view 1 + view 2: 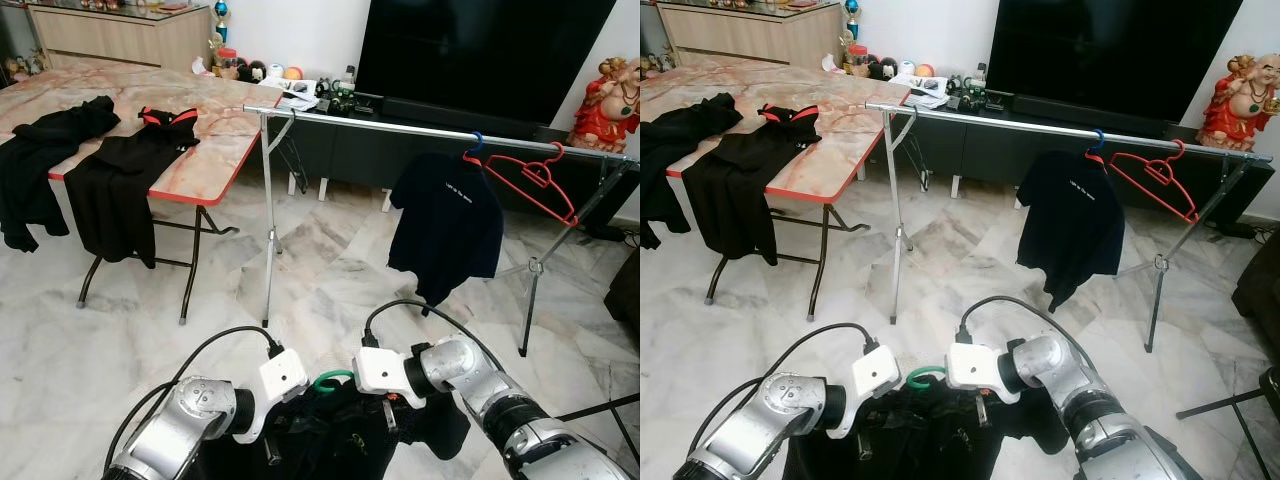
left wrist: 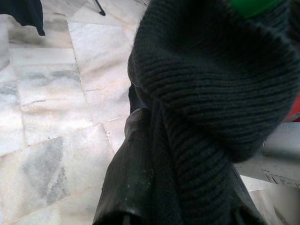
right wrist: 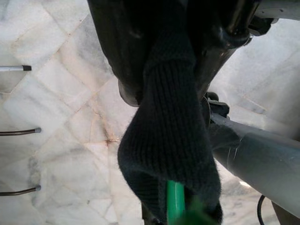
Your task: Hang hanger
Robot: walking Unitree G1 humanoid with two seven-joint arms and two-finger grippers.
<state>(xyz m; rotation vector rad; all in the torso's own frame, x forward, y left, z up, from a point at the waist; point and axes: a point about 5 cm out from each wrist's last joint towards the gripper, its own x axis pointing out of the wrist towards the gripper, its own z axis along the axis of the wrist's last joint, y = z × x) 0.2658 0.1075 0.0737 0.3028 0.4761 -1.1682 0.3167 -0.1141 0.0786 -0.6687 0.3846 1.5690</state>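
Note:
Low in front of me, a black knit garment (image 1: pixel 330 430) hangs on a green hanger whose hook (image 1: pixel 330 380) sticks up between my wrists. My left gripper (image 1: pixel 272 445) is shut on the garment's left shoulder; in the left wrist view the knit (image 2: pixel 211 93) runs past one finger (image 2: pixel 126 178). My right gripper (image 1: pixel 390 415) is shut on the right shoulder, where the knit (image 3: pixel 164 140) lies between its fingers and the green hanger (image 3: pixel 175 201) shows beyond them. Ahead stands a silver clothes rail (image 1: pixel 400 125), well beyond both grippers.
On the rail hang a black T-shirt (image 1: pixel 445 225) on a blue hanger and a bare red hanger (image 1: pixel 530 180). A folding table (image 1: pixel 205 165) with black clothes (image 1: pixel 120 185) stands at left. A TV console (image 1: pixel 450 60) is behind the rail. Marble floor (image 1: pixel 330 260) lies between.

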